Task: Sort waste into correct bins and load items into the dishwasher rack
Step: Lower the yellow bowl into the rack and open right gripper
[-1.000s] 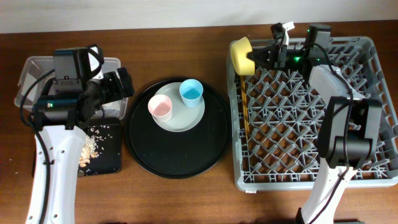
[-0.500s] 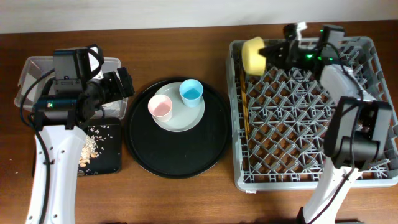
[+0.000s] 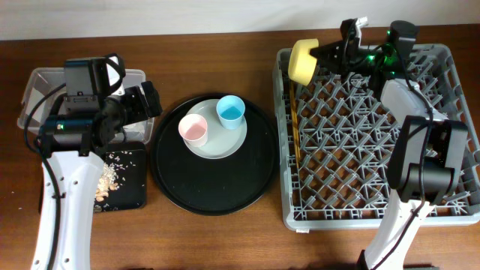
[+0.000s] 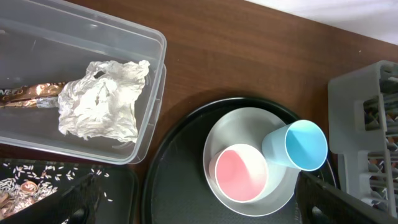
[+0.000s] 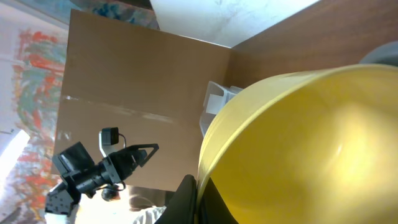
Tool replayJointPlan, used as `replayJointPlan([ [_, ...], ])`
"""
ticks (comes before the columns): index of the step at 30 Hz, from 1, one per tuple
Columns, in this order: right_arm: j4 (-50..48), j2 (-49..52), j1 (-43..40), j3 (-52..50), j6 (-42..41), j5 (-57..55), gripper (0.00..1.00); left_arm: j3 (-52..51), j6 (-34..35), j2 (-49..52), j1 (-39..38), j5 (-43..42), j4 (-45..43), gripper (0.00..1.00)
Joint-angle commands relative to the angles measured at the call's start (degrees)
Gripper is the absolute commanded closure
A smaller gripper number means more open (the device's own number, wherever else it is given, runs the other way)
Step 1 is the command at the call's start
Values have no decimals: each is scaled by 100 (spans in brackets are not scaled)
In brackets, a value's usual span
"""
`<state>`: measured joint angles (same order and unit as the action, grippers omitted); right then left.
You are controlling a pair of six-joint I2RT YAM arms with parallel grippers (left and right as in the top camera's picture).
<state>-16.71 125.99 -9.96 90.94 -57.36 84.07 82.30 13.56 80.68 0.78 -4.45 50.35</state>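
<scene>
Yellow bowl (image 3: 303, 62): tipped on its edge over the far left corner of the dishwasher rack (image 3: 375, 165), its hollow facing the right arm. It fills most of the right wrist view.
Right claw (image 3: 324, 54): closed on the bowl's rim. Two dark fingers show, one on each side of the edge.
Left claw (image 3: 152, 101): fingers spread wide with nothing between them, hovering over the near corner of the clear box (image 4: 155, 81), beside the round black tray (image 3: 202, 195).
Clear box: at the far left of the table (image 3: 225, 240). It holds the crumpled white napkin (image 4: 102, 102), with the gold-brown wrapper (image 4: 28, 94) lying beside it and touching it.
Flat black tray (image 3: 127, 191): just in front of the clear box, with the crumbly food scraps (image 3: 111, 176) scattered on its left part. No crumbs lie on the wood past its edge.
Plate (image 3: 221, 146): pale grey-green, on the far half of the round black tray.
Pink cup (image 3: 193, 129): upright on the plate's left side, mouth up.
Light blue cup (image 3: 231, 112): upright on the plate's far right side, close to the pink cup. Whether they touch cannot be told.
Chopsticks (image 3: 297, 131): lying among the pegs along the rack's left side, pointing front to back.
</scene>
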Motion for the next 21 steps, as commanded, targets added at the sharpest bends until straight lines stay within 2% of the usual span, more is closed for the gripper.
replayJointPlan([
  [1, -7, 72, -81, -13, -175, 271, 96, 68, 11, -17, 15, -2, -9, 1],
  [12, 192, 81, -476, -396, 540, 404, 96, 68, 11, -17, 15, -2, -9, 1],
  [17, 190, 81, -557, -555, 597, 404, 95, 68, 11, -17, 15, -2, -9, 1],
  [21, 192, 81, -667, -566, 612, 487, 87, 68, 11, -17, 15, -2, -11, 1],
])
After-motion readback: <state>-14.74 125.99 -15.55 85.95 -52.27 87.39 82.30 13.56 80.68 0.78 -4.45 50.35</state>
